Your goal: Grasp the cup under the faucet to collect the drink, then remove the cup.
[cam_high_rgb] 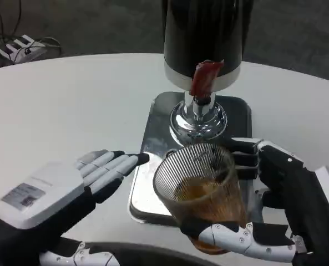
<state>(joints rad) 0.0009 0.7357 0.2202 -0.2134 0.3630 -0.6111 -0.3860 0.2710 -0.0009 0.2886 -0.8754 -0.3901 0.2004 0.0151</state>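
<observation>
Holding a ribbed cup (200, 191) — amber drink inside, perhaps half full — right hand (275, 216) gripping it.

A single head view looks steeply down and forward from the robot's own height onto the white tabletop (70, 105). It sits close: the left robot hand (70, 185) and right robot hand (264, 205) fill the near edge, the dispenser (203, 39) rises at centre and is cut off at the top, and grey floor (97, 27) lies beyond the far edge.
</observation>
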